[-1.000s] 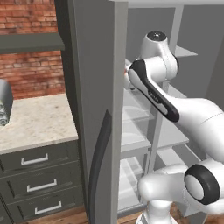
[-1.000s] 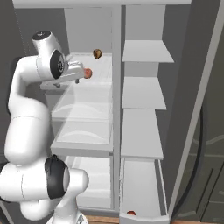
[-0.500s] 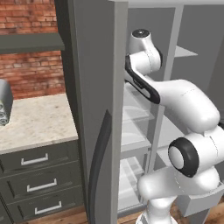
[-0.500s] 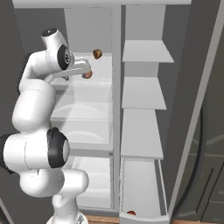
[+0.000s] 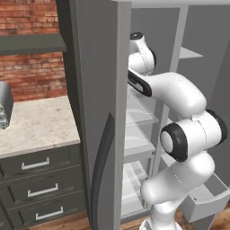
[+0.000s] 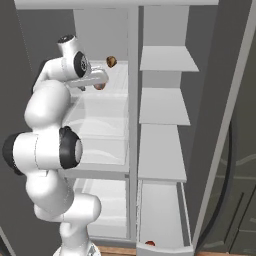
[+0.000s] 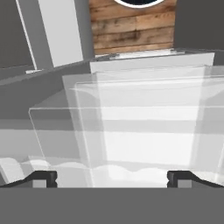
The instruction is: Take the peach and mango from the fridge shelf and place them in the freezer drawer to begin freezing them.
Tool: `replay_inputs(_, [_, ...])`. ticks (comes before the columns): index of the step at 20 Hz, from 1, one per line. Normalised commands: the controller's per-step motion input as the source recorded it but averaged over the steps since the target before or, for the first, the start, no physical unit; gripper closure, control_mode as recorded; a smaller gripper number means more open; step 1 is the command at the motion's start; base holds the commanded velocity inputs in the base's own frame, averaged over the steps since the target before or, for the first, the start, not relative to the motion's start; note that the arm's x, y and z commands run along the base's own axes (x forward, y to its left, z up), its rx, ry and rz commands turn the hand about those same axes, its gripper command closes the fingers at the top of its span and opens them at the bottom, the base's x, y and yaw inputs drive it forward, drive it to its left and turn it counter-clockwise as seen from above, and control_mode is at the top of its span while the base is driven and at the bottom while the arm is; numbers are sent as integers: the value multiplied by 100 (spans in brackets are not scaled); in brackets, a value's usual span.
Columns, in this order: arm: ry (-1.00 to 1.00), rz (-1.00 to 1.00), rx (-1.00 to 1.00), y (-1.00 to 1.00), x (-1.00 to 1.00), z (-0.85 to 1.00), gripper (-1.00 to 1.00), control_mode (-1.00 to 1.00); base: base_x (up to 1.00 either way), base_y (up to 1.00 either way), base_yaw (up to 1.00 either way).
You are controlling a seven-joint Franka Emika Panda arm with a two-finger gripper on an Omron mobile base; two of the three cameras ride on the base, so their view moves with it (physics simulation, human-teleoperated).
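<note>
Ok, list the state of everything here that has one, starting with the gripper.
Gripper: open, empty.
Small oval orange-brown mango: on the ribbed translucent white fridge shelf, untouched.
Small round reddish peach: on that shelf, just under the hand, not gripped.
Boxy light-grey freezer drawer: pulled out, with one small red item inside.
Tall grey fridge door: open.
Dark cabinet drawers with metal handles: shut.
</note>
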Motion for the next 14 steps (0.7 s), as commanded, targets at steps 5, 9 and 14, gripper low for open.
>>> replay_inputs(5, [1, -4, 0, 0, 53, -8, -100, -100, 0, 0, 0])
replay_inputs(9, [0, -2, 0, 0, 47, 0, -100, -100, 0, 0, 0])
replay_inputs(14, [0, 0, 1, 1, 35, -7, -100, -100, 0, 0, 0])
